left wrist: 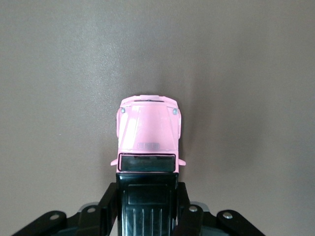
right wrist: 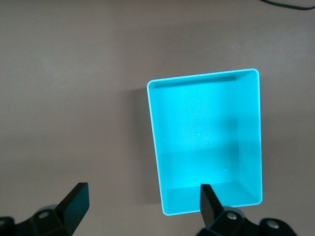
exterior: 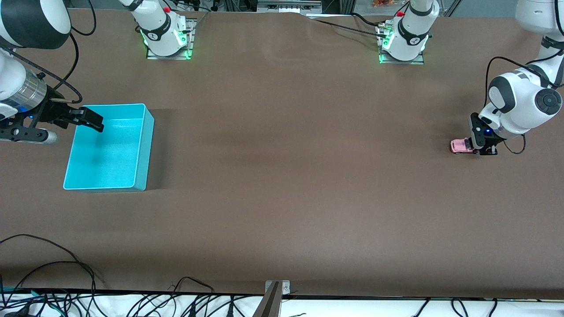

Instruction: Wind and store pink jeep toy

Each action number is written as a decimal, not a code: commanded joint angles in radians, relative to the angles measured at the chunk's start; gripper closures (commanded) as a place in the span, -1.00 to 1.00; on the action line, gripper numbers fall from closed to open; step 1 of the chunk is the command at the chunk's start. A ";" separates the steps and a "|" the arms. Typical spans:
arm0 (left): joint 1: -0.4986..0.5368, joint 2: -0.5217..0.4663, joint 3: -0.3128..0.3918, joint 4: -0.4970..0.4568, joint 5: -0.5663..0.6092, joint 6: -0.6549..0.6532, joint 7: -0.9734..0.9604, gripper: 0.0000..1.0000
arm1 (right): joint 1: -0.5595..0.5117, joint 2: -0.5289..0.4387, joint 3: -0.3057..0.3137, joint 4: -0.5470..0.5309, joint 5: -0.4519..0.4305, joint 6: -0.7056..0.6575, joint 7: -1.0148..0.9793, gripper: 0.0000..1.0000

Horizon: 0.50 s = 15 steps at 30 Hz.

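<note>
The wide brown table [exterior: 282, 176] is carrying everything. A rectangular cyan plastic bin [exterior: 142, 152] is sitting open-topped toward the right arm's end of the table. The right gripper [right wrist: 142, 204] is hovering over the bin's edge, its fingers spread wide around nothing. The left gripper [left wrist: 147, 196] is reaching down at the left arm's end of the table, pinching the black roof of the tiny boxy pale-pink jeep toy [left wrist: 148, 132], which is sitting on the table well apart from the bin.
</note>
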 commanded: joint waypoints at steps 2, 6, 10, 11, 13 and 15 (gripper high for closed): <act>0.004 0.081 0.010 0.000 -0.013 0.022 0.034 1.00 | -0.003 -0.004 0.004 0.000 -0.013 -0.009 0.007 -1.00; 0.001 0.079 0.010 0.001 -0.013 0.022 0.034 1.00 | -0.003 -0.004 0.004 0.000 -0.013 -0.009 0.007 -1.00; 0.000 0.079 0.010 0.001 -0.011 0.022 0.034 1.00 | -0.003 -0.004 0.004 0.000 -0.013 -0.009 0.007 -1.00; 0.000 0.079 0.010 0.001 -0.013 0.022 0.034 1.00 | -0.003 -0.004 0.003 0.000 -0.013 -0.009 0.007 -1.00; 0.000 0.079 0.010 0.001 -0.014 0.022 0.034 1.00 | -0.003 -0.004 0.004 0.000 -0.013 -0.010 0.007 -1.00; 0.000 0.079 0.010 0.001 -0.017 0.022 0.033 1.00 | -0.003 -0.004 0.004 0.000 -0.013 -0.009 0.007 -1.00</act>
